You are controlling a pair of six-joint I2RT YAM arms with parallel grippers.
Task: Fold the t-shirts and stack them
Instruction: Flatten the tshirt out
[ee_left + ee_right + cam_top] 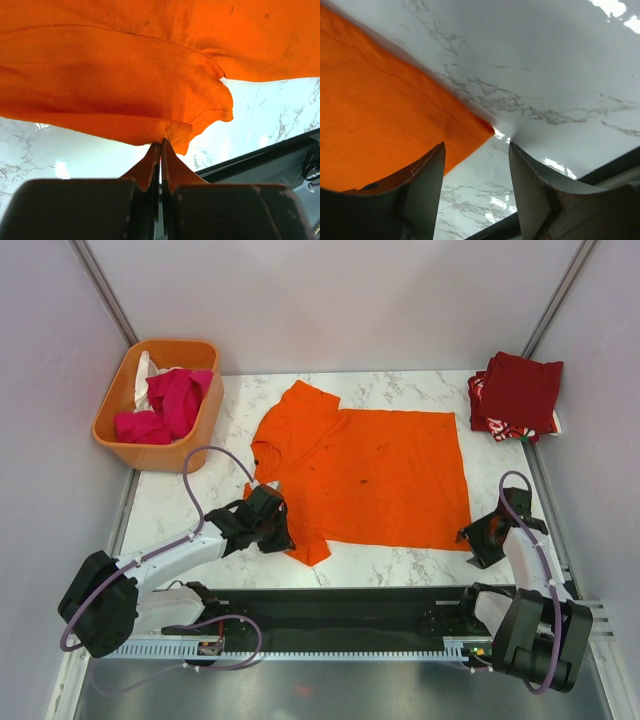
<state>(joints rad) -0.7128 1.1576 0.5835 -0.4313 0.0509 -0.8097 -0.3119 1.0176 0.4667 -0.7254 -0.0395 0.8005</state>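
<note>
A plain bright orange t-shirt (372, 475) lies spread on the marble table, collar to the left. My left gripper (284, 532) is shut on the edge of its near sleeve; the left wrist view shows the cloth (125, 85) pinched at the fingertips (161, 144). My right gripper (472, 537) is open just off the shirt's near right hem corner (487, 127), which lies between its fingertips (476, 146). Folded dark red and red-and-white patterned shirts (517, 395) are stacked at the back right. Magenta and white shirts (166, 403) lie in the basket.
A rigid orange plastic basket (115, 435) stands at the back left, on the marble. A black rail (340, 615) runs along the table's near edge between the arm bases. Grey walls close in the sides and back.
</note>
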